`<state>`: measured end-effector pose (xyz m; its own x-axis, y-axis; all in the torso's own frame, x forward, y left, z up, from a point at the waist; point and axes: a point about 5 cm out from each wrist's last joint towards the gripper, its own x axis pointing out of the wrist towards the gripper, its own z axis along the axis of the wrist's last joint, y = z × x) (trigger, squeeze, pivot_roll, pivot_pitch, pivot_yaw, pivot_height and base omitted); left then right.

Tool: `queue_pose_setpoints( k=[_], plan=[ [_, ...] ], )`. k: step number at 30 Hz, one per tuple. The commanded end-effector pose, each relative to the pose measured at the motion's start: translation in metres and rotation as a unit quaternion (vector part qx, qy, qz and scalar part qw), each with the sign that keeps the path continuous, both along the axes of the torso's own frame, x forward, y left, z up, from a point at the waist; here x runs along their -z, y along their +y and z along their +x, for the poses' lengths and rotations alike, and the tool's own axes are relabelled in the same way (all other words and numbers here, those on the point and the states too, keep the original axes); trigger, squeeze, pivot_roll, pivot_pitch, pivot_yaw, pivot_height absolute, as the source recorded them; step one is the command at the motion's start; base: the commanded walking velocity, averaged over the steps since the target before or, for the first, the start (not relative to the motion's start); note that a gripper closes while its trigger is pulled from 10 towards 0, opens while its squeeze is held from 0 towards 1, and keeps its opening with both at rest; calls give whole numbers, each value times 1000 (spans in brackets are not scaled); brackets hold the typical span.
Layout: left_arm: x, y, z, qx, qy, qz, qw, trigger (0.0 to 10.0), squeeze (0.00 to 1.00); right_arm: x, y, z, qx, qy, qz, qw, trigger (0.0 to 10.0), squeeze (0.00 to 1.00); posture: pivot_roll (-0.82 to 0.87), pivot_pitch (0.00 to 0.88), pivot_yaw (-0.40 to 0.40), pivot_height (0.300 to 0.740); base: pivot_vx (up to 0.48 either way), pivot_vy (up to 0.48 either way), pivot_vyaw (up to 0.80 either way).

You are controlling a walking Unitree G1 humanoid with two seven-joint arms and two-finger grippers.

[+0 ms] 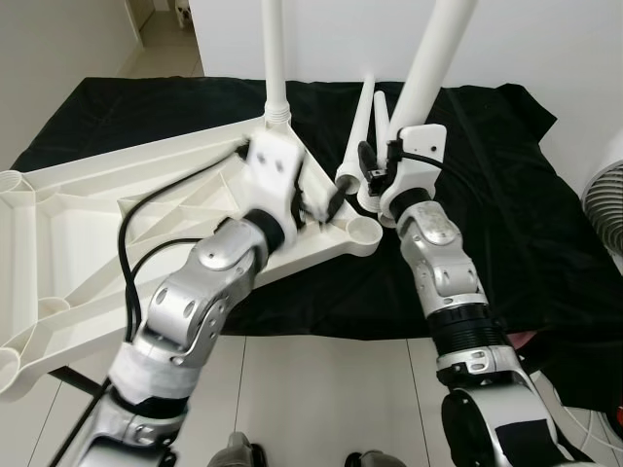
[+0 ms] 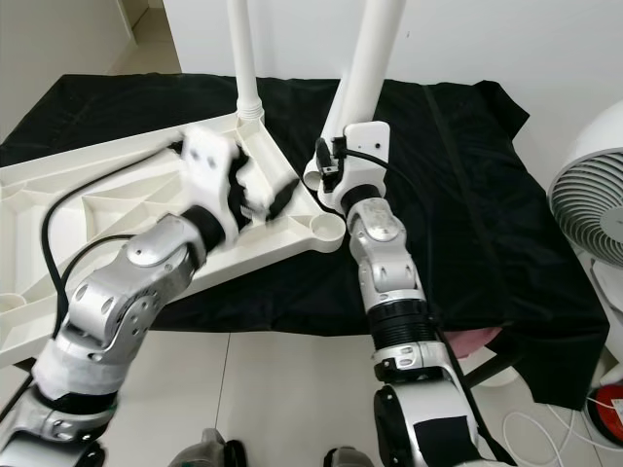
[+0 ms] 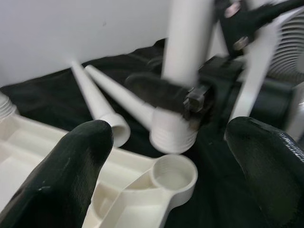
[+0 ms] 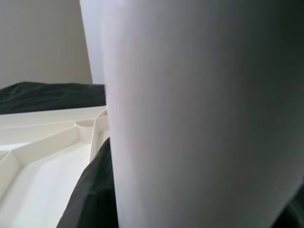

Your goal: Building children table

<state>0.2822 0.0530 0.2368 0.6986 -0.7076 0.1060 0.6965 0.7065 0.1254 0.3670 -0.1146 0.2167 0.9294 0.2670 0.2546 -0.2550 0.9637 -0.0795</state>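
Observation:
The white table top [image 1: 88, 214] lies upside down on a black cloth [image 1: 526, 224]. One white leg [image 1: 275, 58] stands upright in its far corner. My right gripper [image 1: 375, 167] is shut on a second white leg [image 1: 433, 58], which is tilted, its threaded end [image 3: 173, 135] hovering just above the near corner socket [image 3: 173, 173]. That leg [image 4: 204, 114] looms close in the right wrist view. My left gripper [image 1: 318, 206] hangs open over the table top beside that socket, its fingers [image 3: 71, 175] wide apart and holding nothing. Two loose legs [image 1: 368, 112] lie on the cloth behind.
A white fan [image 2: 594, 209] stands on the floor to the right of the cloth. A white wall rises behind the work area. Pale floor tiles [image 1: 321, 389] lie between me and the cloth's front edge.

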Motion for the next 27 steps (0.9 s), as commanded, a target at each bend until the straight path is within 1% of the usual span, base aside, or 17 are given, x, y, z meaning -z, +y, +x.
queue_pose_setpoints(
  k=[1, 4, 5, 8, 9, 11, 12, 14, 15, 16, 17, 18, 19, 20, 24, 27],
  plan=[
    [0, -3, -5, 18, -14, 11, 1000, 10000, 0, 3, -1, 0, -10, 1, 4, 1000, 10000, 0, -44, 86, 60, 740, 0, 0, 0],
    [5, -4, -7, 28, -10, 17, 999, 10000, 0, 7, -3, 1, -11, 6, -1, 1000, 10000, 0, -44, 86, 60, 740, 0, 0, 0],
    [10, -5, -9, 40, -4, 24, 999, 10000, 0, 12, -5, 1, -13, 10, -7, 1000, 10000, 0, -44, 86, 60, 740, 0, 0, 0],
    [10, -5, -9, 40, -4, 24, 999, 10000, 0, 12, -5, 1, -13, 10, -7, 1000, 10000, 0, -44, 86, 60, 740, 0, 0, 0],
    [16, -5, -11, 52, 0, 35, 998, 10000, 0, 16, -5, 1, -20, 14, -13, 1000, 10000, 0, -44, 86, 62, 740, 0, 0, 0],
    [16, -5, -11, 52, 0, 35, 998, 10000, 0, 16, -5, 1, -20, 14, -13, 1000, 10000, 0, -44, 86, 62, 740, 0, 0, 0],
    [23, -8, -16, 76, 9, 49, 996, 10000, 0, 21, -4, 1, -31, 19, -23, 999, 10000, 0, -44, 86, 62, 740, 0, 0, 0],
    [23, -8, -16, 76, 9, 49, 996, 10000, 0, 21, -4, 1, -31, 19, -23, 999, 10000, 0, -44, 86, 62, 740, 0, 0, 0],
    [29, -10, -21, 95, 17, 60, 993, 10000, 0, 26, -1, 0, -48, 23, -30, 998, 10000, 0, -44, 79, 64, 740, 0, 0, 0],
    [29, -10, -21, 95, 17, 60, 993, 10000, 0, 26, -1, 0, -48, 23, -30, 998, 10000, 0, -44, 79, 64, 740, 0, 0, 0],
    [34, -11, -24, 110, 28, 64, 992, 10000, 0, 30, 1, 0, -61, 25, -35, 997, 10000, 0, -44, 79, 64, 740, 0, 0, 0],
    [34, -11, -24, 110, 28, 64, 992, 10000, 0, 30, 1, 0, -61, 25, -35, 997, 10000, 0, -44, 79, 64, 740, 0, 0, 0],
    [38, -11, -27, 128, 50, 61, 989, 10000, 0, 35, 4, 0, -72, 26, -46, 996, 10000, 0, -43, 80, 64, 740, 0, 0, 0],
    [38, -12, -28, 135, 60, 57, 987, 10000, 0, 35, 5, 1, -72, 25, -52, 996, 10000, 0, -43, 80, 64, 740, 0, 0, 0],
    [38, -13, -30, 143, 64, 53, 986, 10000, 0, 37, 7, 0, -80, 25, -52, 995, 10000, 0, -42, 74, 58, 740, 0, 0, 0],
    [38, -13, -31, 143, 62, 54, 986, 10000, 0, 39, 10, -1, -93, 22, -62, 994, 10000, 0, -40, 72, 56, 740, 0, 0, 0]
  ],
)
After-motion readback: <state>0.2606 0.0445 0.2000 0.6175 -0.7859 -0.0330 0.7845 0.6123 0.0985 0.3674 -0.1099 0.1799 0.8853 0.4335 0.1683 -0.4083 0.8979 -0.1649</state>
